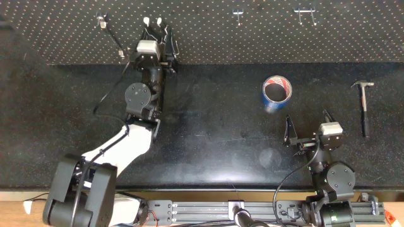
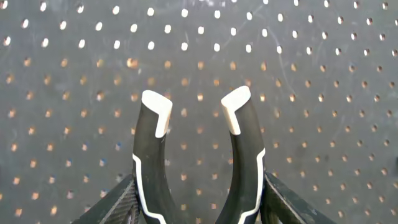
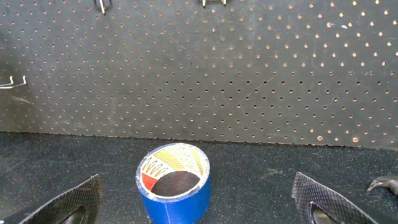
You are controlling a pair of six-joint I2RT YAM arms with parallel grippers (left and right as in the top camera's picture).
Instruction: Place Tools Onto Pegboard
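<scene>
Blue tape roll (image 1: 276, 93) stood on the black table (image 1: 208, 126), 10 o'clock of our right gripper (image 1: 308, 118), fingers spread wide | hammer (image 1: 363, 107) lay at its 3 o'clock | we logged left gripper (image 2: 196, 112) at the pegboard (image 1: 252, 31), fingers closed on a tool.

Built of round black joints (image 1: 137, 94) and white shells (image 1: 126, 144), strung with black cables (image 1: 108, 94) (left gripper (image 2: 196, 115) black-fingered).

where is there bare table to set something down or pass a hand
Biggest free patch: the bare mat between the left arm and the tape roll. Also free: the mat left of that arm. Crowded: the right side, where the right gripper stands near tape roll and hammer.
</scene>
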